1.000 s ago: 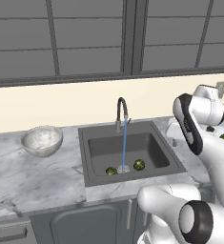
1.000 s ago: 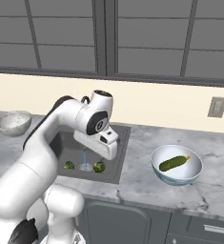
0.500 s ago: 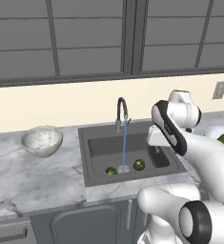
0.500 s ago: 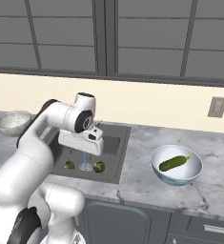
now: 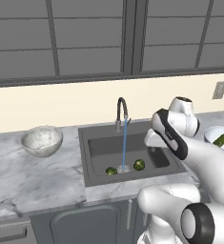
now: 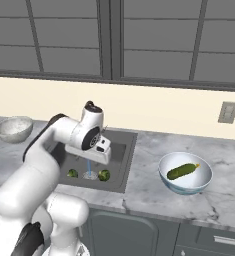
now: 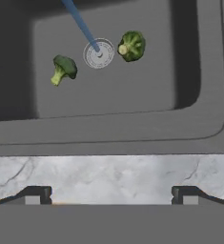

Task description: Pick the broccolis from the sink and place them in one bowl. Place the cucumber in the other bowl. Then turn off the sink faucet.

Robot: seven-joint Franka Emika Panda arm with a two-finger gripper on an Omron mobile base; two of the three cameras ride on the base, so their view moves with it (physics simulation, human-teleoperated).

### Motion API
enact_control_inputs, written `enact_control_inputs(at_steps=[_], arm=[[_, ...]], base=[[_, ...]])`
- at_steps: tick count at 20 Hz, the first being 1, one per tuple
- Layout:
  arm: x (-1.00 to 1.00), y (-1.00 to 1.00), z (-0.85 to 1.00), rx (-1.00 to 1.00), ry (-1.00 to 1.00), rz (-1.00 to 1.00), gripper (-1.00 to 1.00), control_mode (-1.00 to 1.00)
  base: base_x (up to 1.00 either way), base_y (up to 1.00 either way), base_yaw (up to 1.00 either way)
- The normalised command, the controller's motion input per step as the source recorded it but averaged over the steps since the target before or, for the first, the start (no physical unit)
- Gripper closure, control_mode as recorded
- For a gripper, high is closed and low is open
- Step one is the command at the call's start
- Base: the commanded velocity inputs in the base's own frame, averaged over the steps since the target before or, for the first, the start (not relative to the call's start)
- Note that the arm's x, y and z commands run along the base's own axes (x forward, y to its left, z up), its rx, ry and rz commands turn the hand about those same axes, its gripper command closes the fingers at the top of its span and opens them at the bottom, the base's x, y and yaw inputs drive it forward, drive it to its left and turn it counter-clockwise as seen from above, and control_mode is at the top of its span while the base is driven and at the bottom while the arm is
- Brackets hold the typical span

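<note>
Lying in the sink (image 7: pixel 199 71), two lumpy dark-green broccolis (image 7: pixel 131 45) (image 7: pixel 62 68) with paler stems are seen flanking the drain (image 7: pixel 98 53), seemingly well beyond the wide-open, empty claw (image 7: pixel 111 194).

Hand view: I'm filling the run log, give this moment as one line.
jaws: open, empty, above sink | broccolis: both in basin beside drain | cucumber: in blue-rimmed bowl | faucet: running
</note>
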Motion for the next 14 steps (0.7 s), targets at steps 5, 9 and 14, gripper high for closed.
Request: enact_control_inputs(at_steps=[5, 9, 14], arm=[[0.29, 0.04, -0.31, 0.00, -0.05, 0.00, -1.00, -1.00], [0.45, 0.14, -0.11, 0.00, 0.03, 0.00, -1.00, -1.00], [0.56, 0.01, -0.16, 0.00, 0.05, 0.00, -1.00, -1.00]], base=[[0.00, 0.00, 0.00], [0.00, 0.00, 0.00], [0.00, 0.00, 0.00]])
